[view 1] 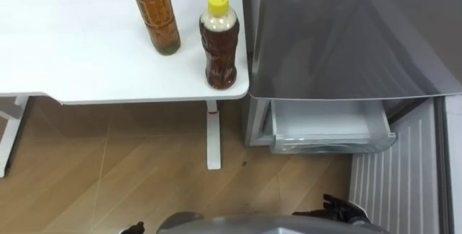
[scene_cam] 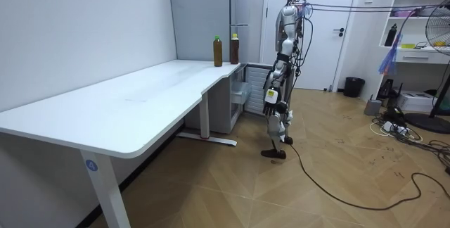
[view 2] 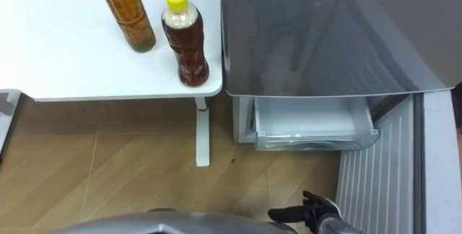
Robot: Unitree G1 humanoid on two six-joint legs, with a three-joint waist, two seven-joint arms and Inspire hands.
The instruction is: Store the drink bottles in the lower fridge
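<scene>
1. So, I'm standing upright at the far end of the white table (view 1: 72, 61), right where it meets the grey fridge (view 1: 346, 39).
2. Both drinks are on the table, near the corner closest to the fridge. The green-capped bottle (view 1: 156, 14) is upright and further in. The yellow-capped bottle (view 1: 219, 42) is upright too, just beside it and close to the table's edge on the fridge side. They're near each other but not touching.
3. My right hand (view 2: 310, 209) is down low at the bottom of my view, over the wooden floor (view 1: 108, 169) in front of the fridge. Its fingers are loose and spread with nothing in them. It's well apart from both bottles, which sit up and off to its left.
4. My left hand (view 1: 133, 228) just peeks in at the bottom edge, below the table. It's open. It's well apart from the bottles as well.
5. The lower fridge has its clear drawer (view 1: 328, 122) pulled out, and nothing shows inside it. The fridge door (view 1: 401, 176) is swung open on my right, with my right hand just beside its inner face.
</scene>
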